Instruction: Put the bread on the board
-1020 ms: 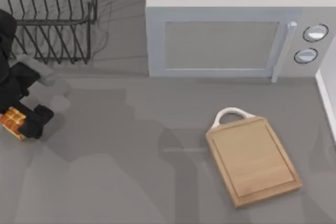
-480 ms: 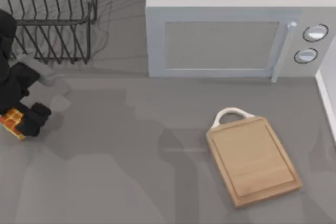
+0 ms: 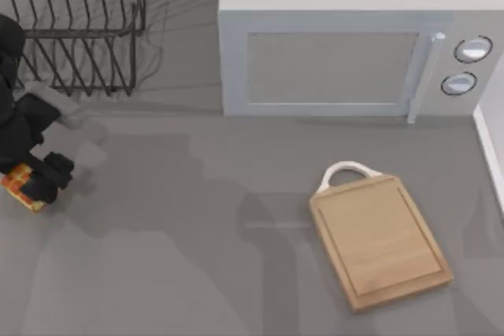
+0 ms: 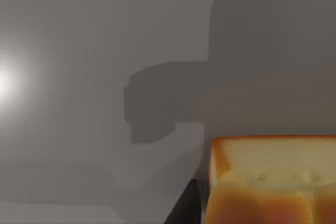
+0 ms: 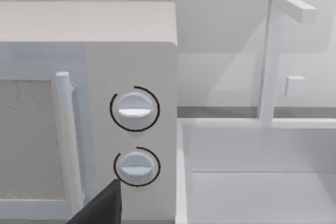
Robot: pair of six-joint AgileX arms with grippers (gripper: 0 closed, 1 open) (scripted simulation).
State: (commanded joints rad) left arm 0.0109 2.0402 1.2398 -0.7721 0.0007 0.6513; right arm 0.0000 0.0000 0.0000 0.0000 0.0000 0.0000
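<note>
A large white box-shaped microwave [image 3: 354, 45] stands at the back of the grey table [image 3: 197, 273], and the rectangular light-wood cutting board [image 3: 380, 240] with its white loop handle lies bare toward the right. At the far left edge, well apart from it, the black left gripper [image 3: 35, 186] sits over the small orange-topped, pale-sided block of bread [image 3: 19, 186]. Whether its jaws have closed on the bread I cannot tell, so I judge the lift, carry and placing all remain undone.

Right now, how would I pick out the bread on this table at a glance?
Start at the wire rack in the far left corner of the top view. In front of it, at the table's left edge, the left gripper is over the bread, the scene's one orange-brown thing.
</note>
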